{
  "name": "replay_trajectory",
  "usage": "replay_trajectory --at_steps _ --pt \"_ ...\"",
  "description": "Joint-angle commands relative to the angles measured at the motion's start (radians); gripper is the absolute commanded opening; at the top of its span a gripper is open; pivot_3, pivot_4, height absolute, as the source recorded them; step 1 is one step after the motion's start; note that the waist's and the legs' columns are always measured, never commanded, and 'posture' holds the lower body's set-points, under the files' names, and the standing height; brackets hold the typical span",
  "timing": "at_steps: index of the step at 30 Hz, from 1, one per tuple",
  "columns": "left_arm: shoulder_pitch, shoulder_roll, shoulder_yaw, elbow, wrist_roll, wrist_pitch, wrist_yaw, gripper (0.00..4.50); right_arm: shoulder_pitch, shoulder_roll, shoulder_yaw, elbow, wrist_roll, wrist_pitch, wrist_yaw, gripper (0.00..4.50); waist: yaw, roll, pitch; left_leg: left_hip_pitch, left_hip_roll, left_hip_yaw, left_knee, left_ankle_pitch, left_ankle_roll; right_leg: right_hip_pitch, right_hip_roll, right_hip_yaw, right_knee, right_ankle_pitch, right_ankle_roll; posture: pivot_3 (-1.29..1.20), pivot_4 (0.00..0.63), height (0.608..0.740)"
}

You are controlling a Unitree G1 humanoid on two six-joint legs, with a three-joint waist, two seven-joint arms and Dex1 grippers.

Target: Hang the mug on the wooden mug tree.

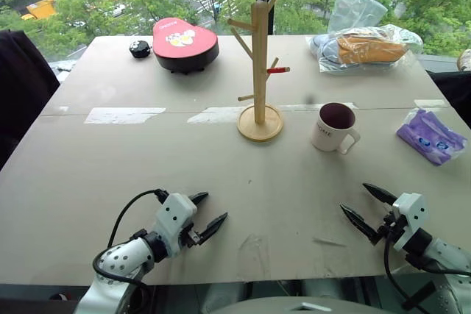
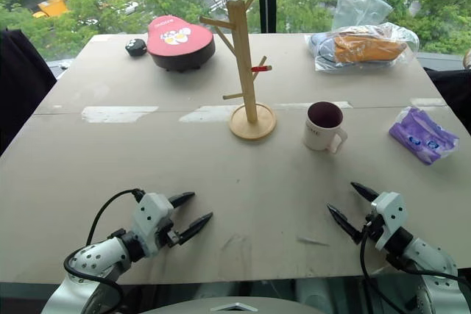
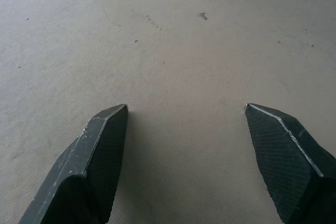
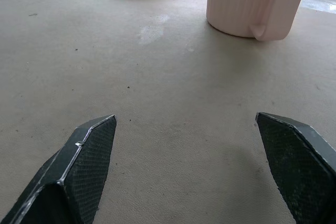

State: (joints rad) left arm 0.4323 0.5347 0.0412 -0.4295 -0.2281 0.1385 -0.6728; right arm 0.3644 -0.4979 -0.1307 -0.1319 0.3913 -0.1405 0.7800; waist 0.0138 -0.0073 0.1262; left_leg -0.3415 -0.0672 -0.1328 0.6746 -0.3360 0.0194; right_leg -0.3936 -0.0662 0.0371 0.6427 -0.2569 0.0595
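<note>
White ceramic mug (image 1: 333,127) sits upright on the table (image 1: 110,159) just right of the wooden mug tree (image 1: 259,64), handle pointing toward the right gripper (image 1: 369,208), which is spread wide, empty and way closer than the partly open left gripper (image 1: 206,213).

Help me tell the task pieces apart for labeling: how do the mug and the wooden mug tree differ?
The mug is white ceramic with a dark maroon inside; the wooden mug tree is light wood with one red-tipped peg. The mug is short and squat; the tree stands much taller on a round base. The mug has one loop handle; the tree has several angled pegs. Both stand upright on the table, side by side, apart.
</note>
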Motion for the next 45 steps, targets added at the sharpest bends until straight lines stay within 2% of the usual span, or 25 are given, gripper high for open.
replay_trajectory --at_steps 1,16,21,23,25,28,34,41,45 --pt "-0.002 -0.018 0.003 0.015 -0.018 -0.011 0.001 3.67 -0.009 -0.007 -0.016 -0.001 0.003 -0.002 0.011 4.30 0.000 0.000 0.000 0.000 0.000 0.000 0.000 0.000 0.000 0.000 0.000 0.000 0.000 0.000 0.000 0.00 0.150 0.740" --pt "0.032 -0.040 -0.008 0.045 -0.023 -0.076 -0.011 3.67 -0.042 0.004 -0.021 0.031 -0.047 -0.014 -0.014 4.30 -0.001 0.000 0.000 0.000 0.000 0.001 -0.003 0.000 0.000 0.000 0.000 0.000 -0.002 0.000 0.000 0.00 0.150 0.740" --pt "0.026 -0.039 -0.015 0.044 -0.022 -0.078 -0.011 3.67 -0.051 0.037 -0.035 0.015 -0.059 0.019 -0.096 4.30 -0.001 0.000 0.000 0.001 0.000 0.001 -0.003 0.000 0.000 0.000 0.000 0.000 -0.001 0.000 0.000 0.00 0.150 0.740" --pt "0.009 -0.025 -0.022 0.030 -0.034 -0.072 -0.034 3.67 -0.073 0.080 -0.060 -0.010 -0.058 0.066 -0.198 4.30 0.000 -0.001 0.000 0.001 0.000 0.001 -0.003 0.000 0.000 0.000 0.000 0.000 -0.001 0.000 0.000 0.00 0.150 0.740" --pt "-0.027 -0.002 -0.025 -0.010 -0.096 -0.037 -0.083 3.67 -0.100 0.128 -0.076 -0.077 -0.020 0.151 -0.290 4.30 0.000 0.000 0.000 0.001 0.000 0.000 -0.003 0.000 0.000 0.000 0.000 0.000 -0.001 0.000 0.000 0.00 0.150 0.740" --pt "-0.103 0.040 -0.050 -0.064 -0.164 0.014 -0.156 3.67 -0.140 0.174 -0.062 -0.159 -0.043 0.267 -0.404 4.30 0.000 0.001 0.001 0.000 0.000 0.000 -0.003 0.000 -0.001 -0.002 0.000 0.000 -0.001 0.000 0.000 0.00 0.150 0.740" --pt "-0.314 0.082 -0.096 -0.148 -0.209 0.219 -0.128 3.67 -0.228 0.302 -0.026 -0.266 -0.084 0.411 -0.611 4.30 -0.003 0.001 0.001 -0.001 0.000 0.000 -0.004 0.000 -0.001 -0.004 0.001 -0.002 -0.001 0.000 -0.001 0.00 0.150 0.740" --pt "-0.515 0.117 -0.067 -0.220 -0.343 0.434 -0.107 3.67 -0.293 0.347 0.004 -0.247 -0.153 0.440 -0.686 4.30 -0.007 0.001 0.001 -0.004 0.000 0.003 -0.005 0.000 -0.001 -0.009 0.003 0.000 -0.001 0.000 -0.001 0.00 0.150 0.740" --pt "-0.589 0.132 -0.079 -0.239 -0.353 0.491 -0.094 3.67 -0.329 0.354 -0.005 -0.196 -0.186 0.440 -0.719 4.30 -0.013 0.001 0.001 -0.004 0.000 0.004 -0.005 0.000 -0.001 -0.010 0.004 0.001 -0.001 0.000 -0.001 0.00 0.150 0.740"
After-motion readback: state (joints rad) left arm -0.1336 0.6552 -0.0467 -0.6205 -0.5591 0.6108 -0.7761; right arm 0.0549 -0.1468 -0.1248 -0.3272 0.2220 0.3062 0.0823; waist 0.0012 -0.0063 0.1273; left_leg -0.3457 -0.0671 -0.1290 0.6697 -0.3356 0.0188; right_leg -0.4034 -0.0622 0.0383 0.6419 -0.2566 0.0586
